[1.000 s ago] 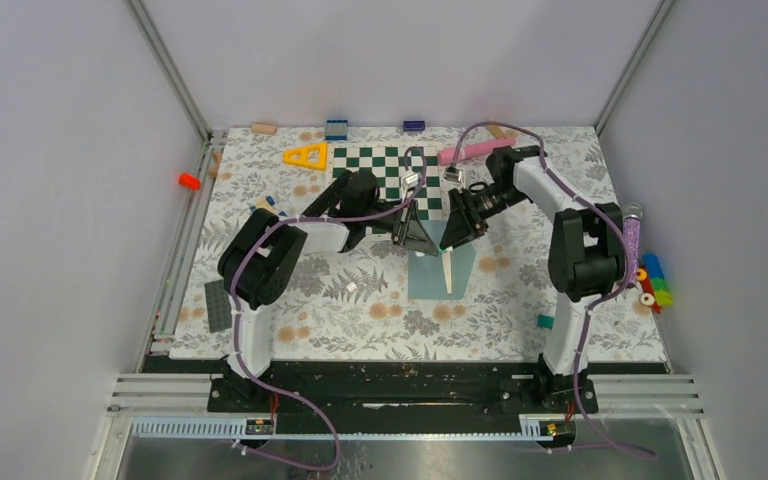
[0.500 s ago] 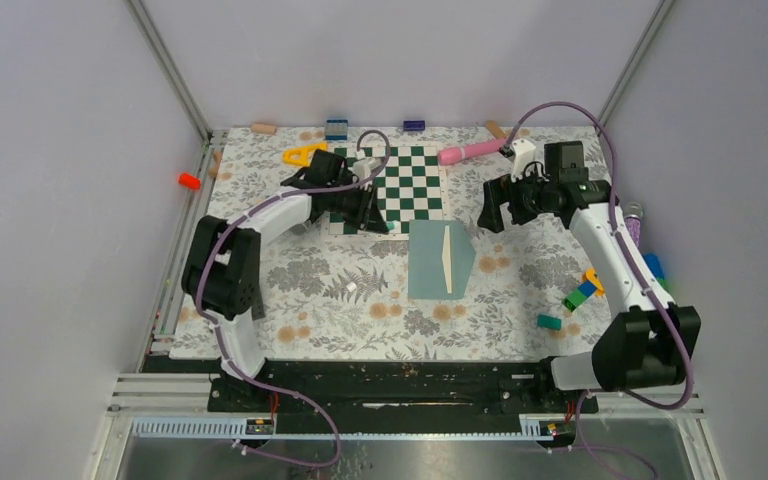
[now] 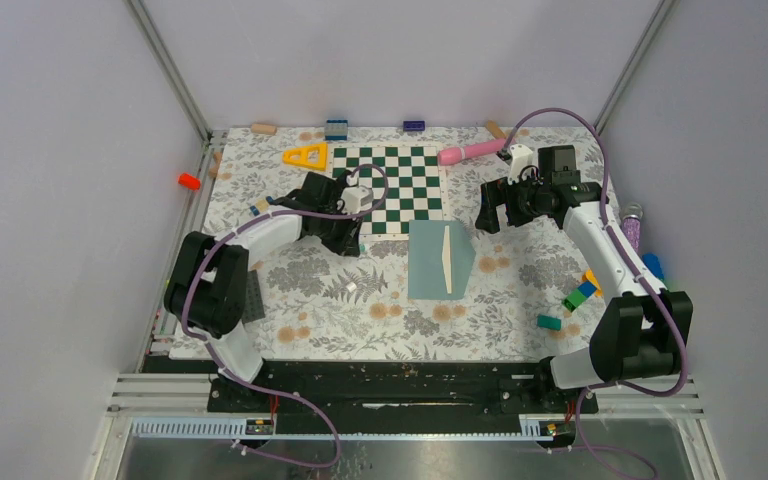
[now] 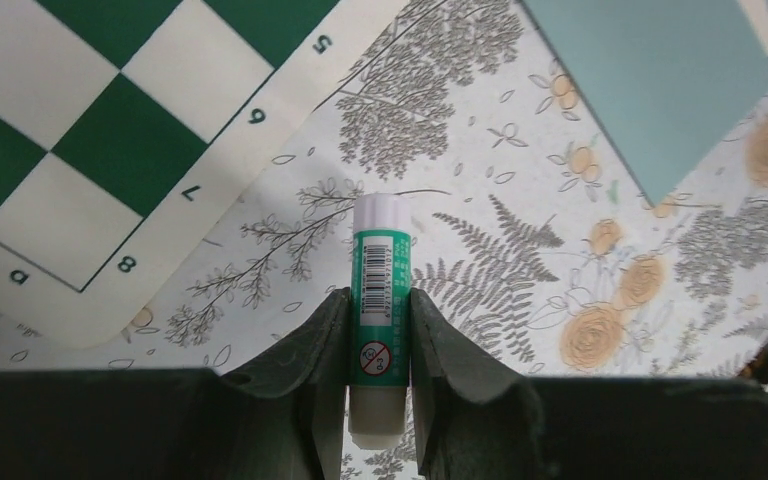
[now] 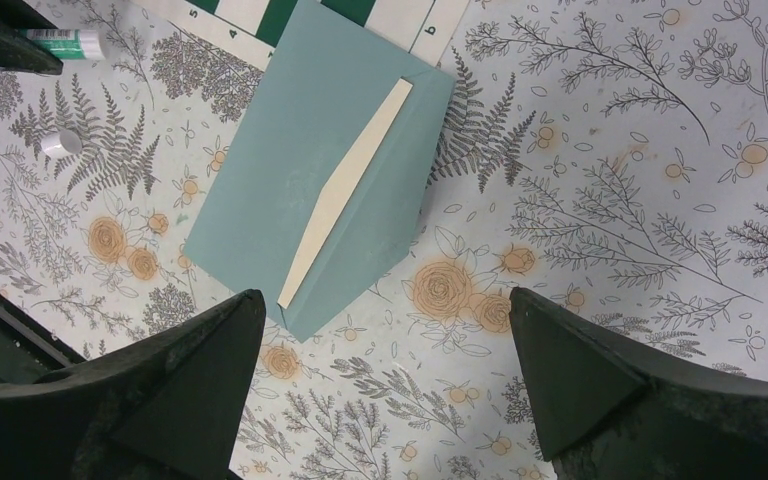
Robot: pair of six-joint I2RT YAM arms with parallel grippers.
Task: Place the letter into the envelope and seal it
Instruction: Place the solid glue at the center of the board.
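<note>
Left wrist view: my left gripper (image 4: 380, 310) clamps a glue stick (image 4: 381, 245) over open mat (image 4: 520, 150) by the chessboard (image 4: 60, 120) edge. My right gripper (image 5: 385, 305) gapes wide above the envelope (image 5: 280, 150), the letter (image 5: 345, 190) showing along its flap.

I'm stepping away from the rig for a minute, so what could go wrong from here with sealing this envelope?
1. The left pincer grips the glue stick with much of it jutting past the fingertips; pressed down, it might tilt or slip.
2. The right pincer hangs open above the envelope, touching nothing, so a glue stroke could drag the paper.
3. A cream strip shows across the envelope; it may not be shut flat.
</note>
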